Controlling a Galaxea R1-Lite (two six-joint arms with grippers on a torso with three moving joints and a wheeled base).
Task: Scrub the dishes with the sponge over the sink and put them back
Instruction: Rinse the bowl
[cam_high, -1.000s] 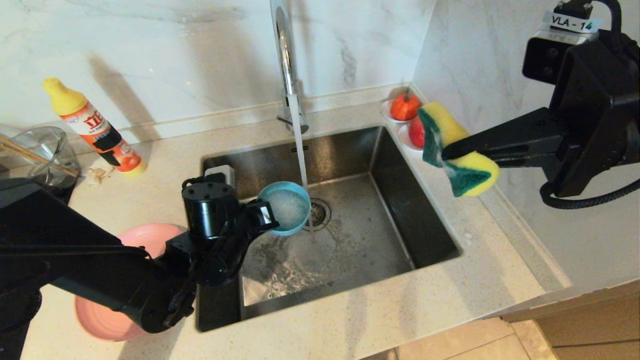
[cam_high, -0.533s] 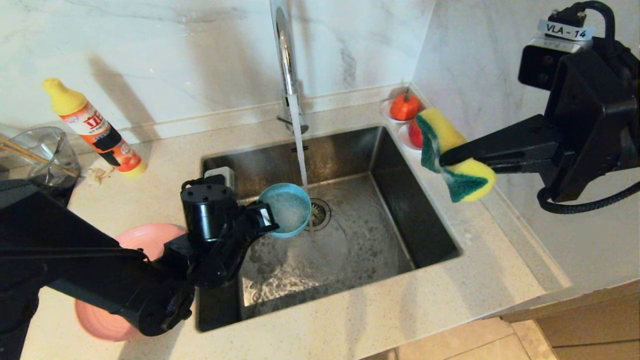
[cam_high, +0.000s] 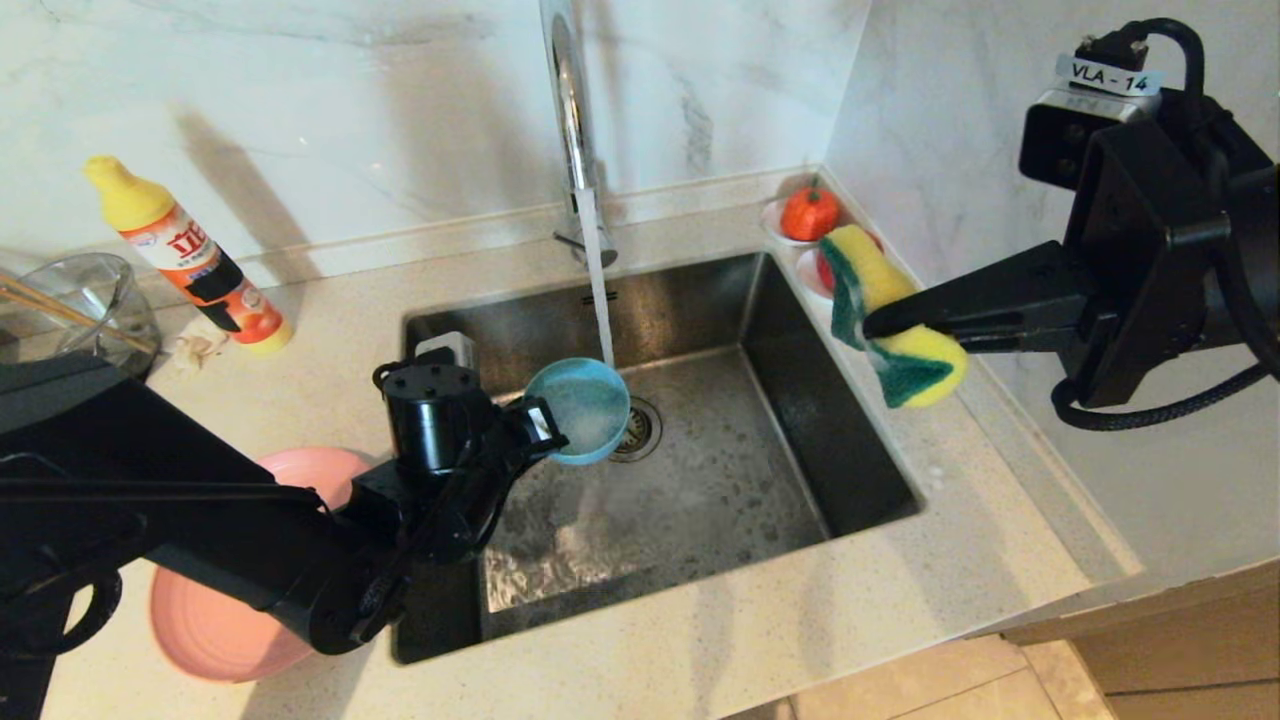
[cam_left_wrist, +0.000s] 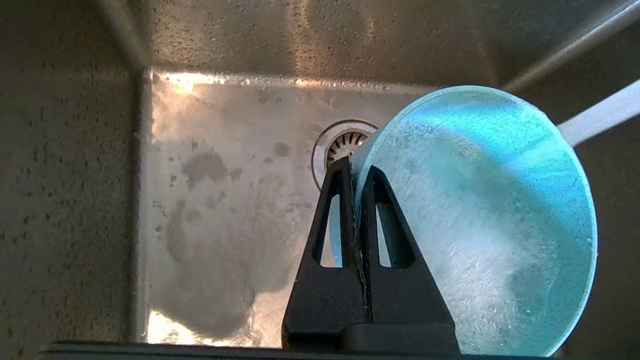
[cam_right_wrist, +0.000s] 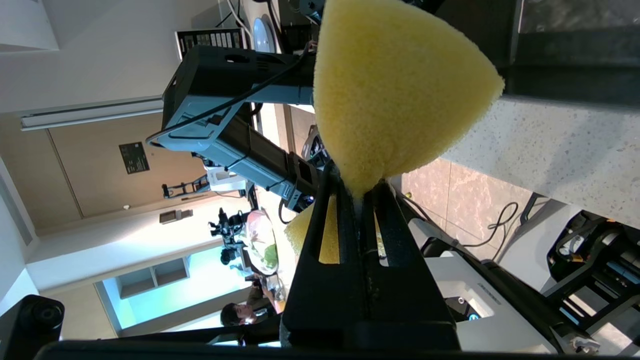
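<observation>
At the far left of the bench (cam_high: 700, 660), a clear glass bowl (cam_high: 85, 305) and a yellow-capped detergent bottle (cam_high: 190, 258) stand near the marble wall. The pink plate (cam_high: 215, 630) lies on the bench just left of the sink (cam_high: 850, 440), partly hidden under the left arm. That arm reaches from the lower left over the sink's left rim. Its left end effector (cam_left_wrist: 356, 170) is pressed together on the rim of the teal-blue bowl (cam_high: 590, 408), pinching it. The bowl is held roughly upright above the basin beside the drain strainer (cam_high: 640, 428), its foamy inside facing up. Water from the chrome tap (cam_high: 570, 110) falls onto the bowl's upper edge and wets the basin floor.

Right of the sink, two small dishes with red-orange fruit (cam_high: 810, 212) sit in the bench corner. The right arm comes in from the right, raised over the sink's right rim. Its right end effector (cam_high: 872, 322) is clamped on the middle of the sponge (cam_high: 895, 315), squeezing it so the yellow and green ends flare either side.
</observation>
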